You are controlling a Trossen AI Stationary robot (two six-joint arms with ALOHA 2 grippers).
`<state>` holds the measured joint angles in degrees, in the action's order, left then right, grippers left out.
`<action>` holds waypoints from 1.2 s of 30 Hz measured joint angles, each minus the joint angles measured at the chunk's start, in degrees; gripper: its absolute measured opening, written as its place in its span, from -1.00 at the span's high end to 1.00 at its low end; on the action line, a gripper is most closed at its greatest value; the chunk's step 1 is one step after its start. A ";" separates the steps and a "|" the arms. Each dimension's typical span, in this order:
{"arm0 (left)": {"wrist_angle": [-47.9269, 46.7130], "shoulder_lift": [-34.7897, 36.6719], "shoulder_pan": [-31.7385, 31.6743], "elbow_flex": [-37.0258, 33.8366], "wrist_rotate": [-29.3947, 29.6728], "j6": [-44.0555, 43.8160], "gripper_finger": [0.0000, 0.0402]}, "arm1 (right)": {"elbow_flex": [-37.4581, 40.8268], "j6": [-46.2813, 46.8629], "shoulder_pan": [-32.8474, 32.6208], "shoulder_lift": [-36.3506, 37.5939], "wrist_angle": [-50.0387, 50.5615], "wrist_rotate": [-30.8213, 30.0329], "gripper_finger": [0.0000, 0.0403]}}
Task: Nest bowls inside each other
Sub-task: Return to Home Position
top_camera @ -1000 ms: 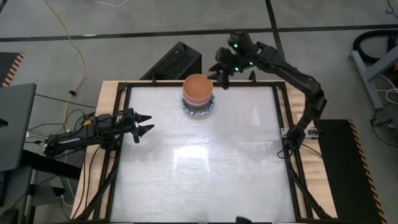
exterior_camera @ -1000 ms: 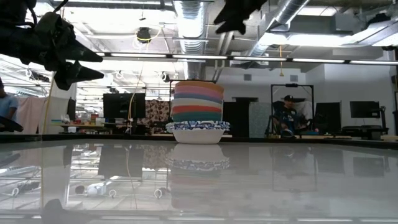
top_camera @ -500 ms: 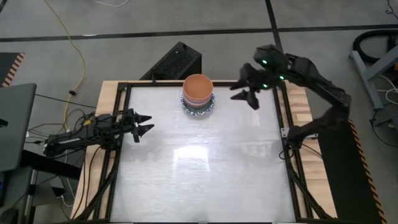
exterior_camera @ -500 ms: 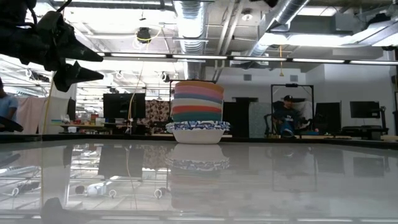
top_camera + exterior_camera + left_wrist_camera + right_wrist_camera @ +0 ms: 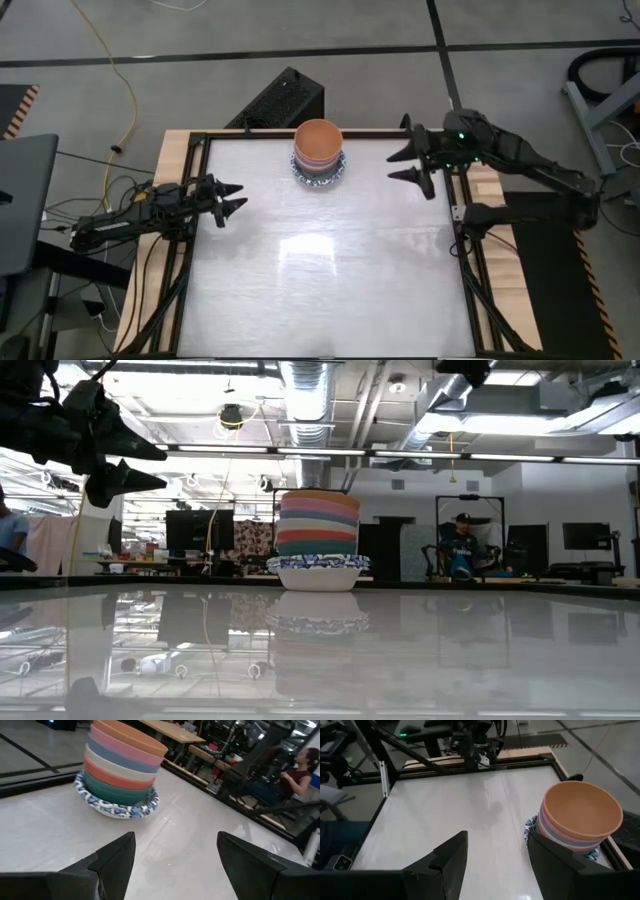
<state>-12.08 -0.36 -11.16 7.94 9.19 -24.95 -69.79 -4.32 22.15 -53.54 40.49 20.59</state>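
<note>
Low view — stacked bowls (image 5: 318,540), lower ones only rim bands; left end effector (image 5: 238,198), only a bit of right arm at the top edge.

The bowls (image 5: 318,152) sit nested in one stack on the counter (image 5: 320,270), right of the left gripper (image 5: 232,198) and left of the right gripper (image 5: 408,163), touching neither.
</note>
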 joint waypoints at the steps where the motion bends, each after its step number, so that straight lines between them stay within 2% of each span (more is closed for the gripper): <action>1: 0.00 0.02 -0.02 0.00 0.54 0.02 -0.35 | 1.54 0.16 0.00 1.38 -0.95 0.00 -0.12; 9: 0.00 0.01 0.00 0.00 2.06 -0.86 -0.35 | 14.37 1.74 -0.02 11.35 -12.76 0.04 -0.12; 15: 0.00 0.01 -0.01 0.00 2.17 -1.33 -0.35 | 22.39 5.24 -0.02 16.20 -18.39 0.07 -0.12; 20: 0.00 0.00 -0.02 0.00 2.50 -2.03 -0.35 | 28.52 7.80 -0.68 18.66 -23.89 0.29 -0.12; 30: 0.00 0.02 -0.02 0.00 0.44 -2.71 -0.35 | 42.27 7.50 -6.82 19.55 -45.21 0.04 -0.12; 36: 4.48 0.00 -0.01 0.00 -1.04 -2.73 -0.35 | 44.13 7.90 -8.37 21.38 -50.98 -1.07 -0.12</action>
<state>-7.59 -0.36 -11.17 7.94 8.14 -27.68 -25.66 3.58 13.78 -32.16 -10.49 19.52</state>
